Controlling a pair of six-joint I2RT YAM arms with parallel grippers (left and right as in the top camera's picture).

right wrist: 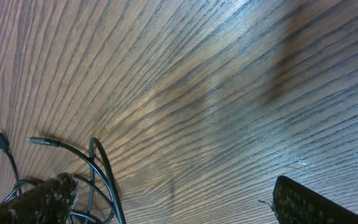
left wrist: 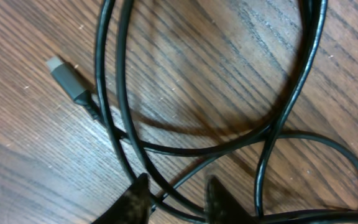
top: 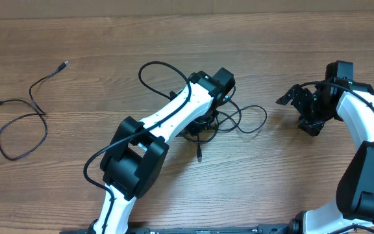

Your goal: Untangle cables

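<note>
The left gripper (left wrist: 178,204) hung low over the tangle of thin black rubbery cables (top: 229,117). Its two dark fingertips (left wrist: 138,200) stood a little apart. One strand of the tangle ran across the gap between them. It looked slimmer than the gap, and I could see neither tip pressing on it, so the jaws were loosely parted and held nothing.

Around the tips the strands curved and crossed one another flat on the brown wood-grain table (top: 174,32). A dark grey plug with a pale silver tip (left wrist: 64,73) lay just outside the tangle's loops. The white left arm (top: 174,114) reached over the tangle and covered its middle. One wide loop (top: 154,71) bulged out on the tangle's right.

The right gripper (right wrist: 173,196) sat to the right of the tangle, apart from it. Its jaws were spread as wide as they would go, with only bare wood between them. From that side I could see two small plug ends (right wrist: 2,142) poking out of the tangle's edge.

Well to the left of the tangle lay a single loose black cable (top: 24,120). It crossed over itself once, touched none of the others, and had a small plug (top: 63,65) at its far end.
</note>
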